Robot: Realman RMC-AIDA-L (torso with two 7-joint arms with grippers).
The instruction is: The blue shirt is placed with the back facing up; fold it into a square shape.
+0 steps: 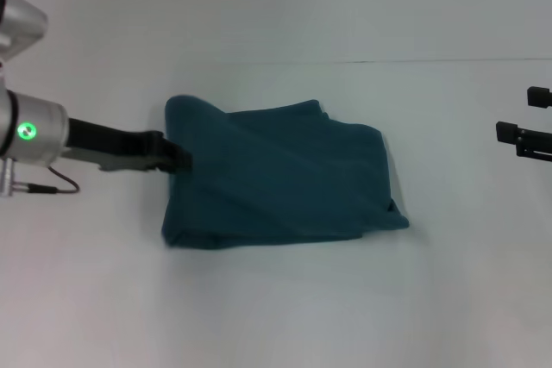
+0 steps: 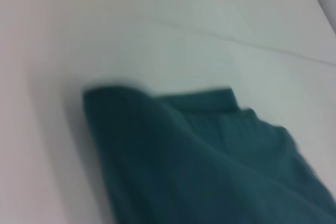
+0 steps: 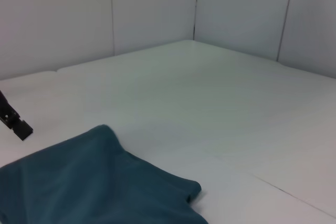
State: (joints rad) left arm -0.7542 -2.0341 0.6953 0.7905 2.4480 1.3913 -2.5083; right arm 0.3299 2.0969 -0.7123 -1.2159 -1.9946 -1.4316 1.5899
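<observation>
The blue shirt point(image 1: 280, 178) lies folded into a rough rectangle in the middle of the white table point(image 1: 276, 316). Its right edge is rumpled and one corner sticks out at the lower right. My left gripper point(image 1: 175, 158) is at the shirt's left edge, raised above the fabric about halfway along that side. The shirt fills the lower part of the left wrist view point(image 2: 199, 161) and shows in the right wrist view point(image 3: 89, 182). My right gripper point(image 1: 530, 118) is open and empty at the far right, well apart from the shirt.
A seam line point(image 1: 388, 61) runs across the table behind the shirt. White wall panels point(image 3: 157, 9) stand at the table's far side. The left arm's black gripper part point(image 3: 13, 119) shows in the right wrist view, beside the shirt.
</observation>
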